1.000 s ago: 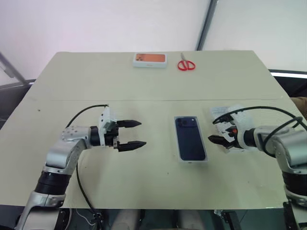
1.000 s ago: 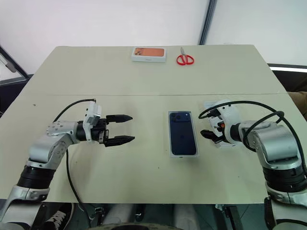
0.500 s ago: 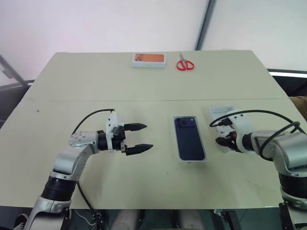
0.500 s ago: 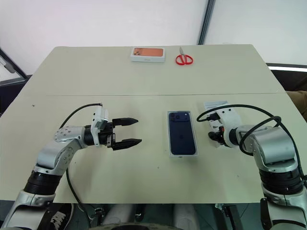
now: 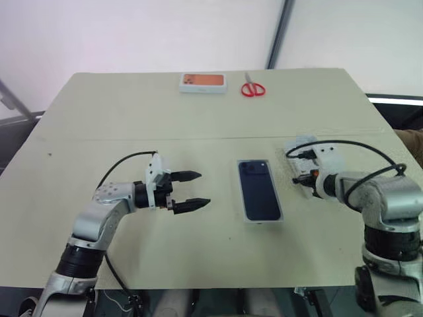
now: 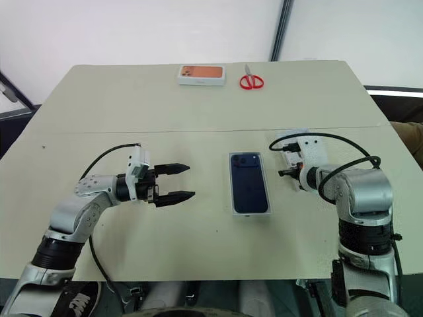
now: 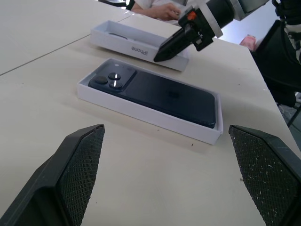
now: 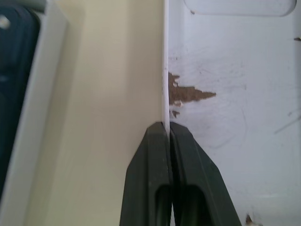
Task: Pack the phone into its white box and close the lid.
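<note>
The phone (image 5: 259, 189), slim, dark navy and glossy-backed, already lies in the shallow white box (image 7: 141, 108) mid-tabletop (image 5: 211, 112). Just right of that box, the right claw (image 8: 168, 136) is pinched on the white lid's (image 7: 136, 45) thin wall. Next I'd expect lifting and inverting it over the box. Left of the box, the left claw (image 5: 193, 189) gapes empty.

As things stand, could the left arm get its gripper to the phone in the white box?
Probably yes. The left gripper is open and points across bare table at the phone lying in the white box. The right gripper, pinched on the lid wall beyond it, stays clear.
</note>
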Available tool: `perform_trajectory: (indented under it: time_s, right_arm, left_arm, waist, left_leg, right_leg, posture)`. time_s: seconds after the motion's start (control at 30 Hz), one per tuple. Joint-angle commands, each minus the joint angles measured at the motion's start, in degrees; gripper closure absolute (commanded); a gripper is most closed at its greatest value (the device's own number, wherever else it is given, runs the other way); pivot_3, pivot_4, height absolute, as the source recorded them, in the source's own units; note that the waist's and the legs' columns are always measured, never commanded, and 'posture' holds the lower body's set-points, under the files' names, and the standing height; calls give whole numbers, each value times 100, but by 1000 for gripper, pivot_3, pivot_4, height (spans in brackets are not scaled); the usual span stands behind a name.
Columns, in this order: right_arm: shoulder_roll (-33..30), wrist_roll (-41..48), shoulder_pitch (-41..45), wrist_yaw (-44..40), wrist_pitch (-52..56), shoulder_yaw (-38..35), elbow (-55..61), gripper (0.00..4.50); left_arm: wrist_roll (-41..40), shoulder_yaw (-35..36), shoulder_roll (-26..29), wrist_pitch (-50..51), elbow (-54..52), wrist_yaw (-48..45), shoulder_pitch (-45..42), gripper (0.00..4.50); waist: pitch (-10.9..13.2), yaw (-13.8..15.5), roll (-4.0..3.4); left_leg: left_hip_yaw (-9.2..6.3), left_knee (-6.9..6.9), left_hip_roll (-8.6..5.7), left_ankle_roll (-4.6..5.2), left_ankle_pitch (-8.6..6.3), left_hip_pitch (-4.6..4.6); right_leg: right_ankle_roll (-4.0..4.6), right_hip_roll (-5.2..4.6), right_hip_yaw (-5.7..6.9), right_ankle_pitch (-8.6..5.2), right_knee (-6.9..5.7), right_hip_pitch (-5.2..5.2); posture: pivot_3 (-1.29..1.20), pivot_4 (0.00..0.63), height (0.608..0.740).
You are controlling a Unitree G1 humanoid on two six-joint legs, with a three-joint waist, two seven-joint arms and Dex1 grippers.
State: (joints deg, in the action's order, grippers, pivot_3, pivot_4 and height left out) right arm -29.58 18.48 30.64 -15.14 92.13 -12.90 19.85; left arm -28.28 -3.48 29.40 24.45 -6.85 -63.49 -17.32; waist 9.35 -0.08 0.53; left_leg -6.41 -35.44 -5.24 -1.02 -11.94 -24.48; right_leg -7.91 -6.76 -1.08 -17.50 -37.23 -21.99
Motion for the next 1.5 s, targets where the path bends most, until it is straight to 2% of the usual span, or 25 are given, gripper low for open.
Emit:
perform_trajectory:
  time_s: [0.03,0.17,0.27,0.43,0.53,0.6,0.73,0.87,0.97,1.23,1.33,1.5]
  right_arm:
    - [732,441,808,-275,18,-921,180,4478]
    - [1535,1223,1255,-293,37,-1681,103,4478]
    - [2148,3056,1376,218,37,-2471,-359,4478]
    - [2298,5772,789,1624,37,-2570,-858,4478]
    - [1823,8389,-88,3255,-1134,-1541,-1000,4478]
    - [1469,9297,-728,3553,-1740,-800,-690,4478]
    - [1361,9452,-1430,3330,-2521,-50,-69,4478]
    - [1083,9452,-1672,3183,-2959,376,230,4478]
    - [1323,9452,-1721,3222,-3404,526,403,4478]
    - [722,9452,-2378,3155,-3448,1199,521,4478]
    - [559,9452,-2573,3082,-3498,1398,544,4500]
    - [724,9452,-2298,3256,-3825,1179,360,4500]
  left_arm:
    - [-186,180,-12,69,1,77,-177,0]
    - [-354,327,-49,200,27,171,-261,0]
    - [-603,579,-94,369,45,345,-344,0]
    - [-863,952,-30,471,13,522,-417,0]
    - [-949,1078,70,537,-93,558,-355,0]
    - [-995,1151,131,595,-172,591,-309,0]
    - [-1059,1195,209,637,-268,660,-213,0]
    - [-1056,1116,151,654,-379,743,-120,0]
    - [-1039,1062,93,605,-443,792,-86,0]
    - [-933,723,-55,570,-678,835,189,0]
    - [-886,535,-57,603,-712,829,291,902]
    - [-851,211,-212,596,-768,853,457,3464]
  waist:
    - [0,-62,0]
    - [0,-86,0]
    - [1,-83,-1]
    - [3,-75,-4]
    - [3,-102,-5]
    - [7,-119,-11]
    - [7,-143,-11]
    - [7,-175,-11]
    - [7,-158,-9]
    - [7,-77,-9]
    - [7,-75,-9]
    - [7,-72,-9]
  left_leg:
    - [1,8,0,-7,5,-1]
    - [1,30,5,-17,12,-1]
    - [-1,31,6,-21,14,-2]
    - [-1,28,1,-24,18,-1]
    - [1,33,4,-23,19,-2]
    - [4,33,5,-23,19,-3]
    - [9,31,9,-21,19,-2]
    - [9,31,11,-20,18,-2]
    - [6,30,11,-19,18,-3]
    - [7,31,10,-18,17,-3]
    - [6,28,11,-18,17,-1]
    - [6,30,11,-18,16,-1]
  right_leg:
    - [0,0,-2,0,-2,-6]
    - [0,8,-7,0,-12,-23]
    - [0,7,-8,0,-14,-25]
    - [2,0,-10,1,-22,-24]
    - [2,0,-15,0,-23,-30]
    - [2,-5,-19,0,-22,-33]
    - [1,8,-20,0,-23,-31]
    - [1,15,-21,-1,-22,-31]
    - [1,16,-20,-1,-21,-29]
    - [2,10,-21,-1,-12,-26]
    - [3,10,-20,-1,-13,-24]
    - [4,8,-20,-1,-12,-24]
  posture:
    - [0,150,740]
    - [0,150,740]
    - [0,150,740]
    - [0,150,740]
    - [0,150,740]
    - [0,150,740]
    - [0,150,740]
    - [0,150,740]
    - [0,150,740]
    - [0,150,740]
    - [0,150,740]
    - [0,150,740]
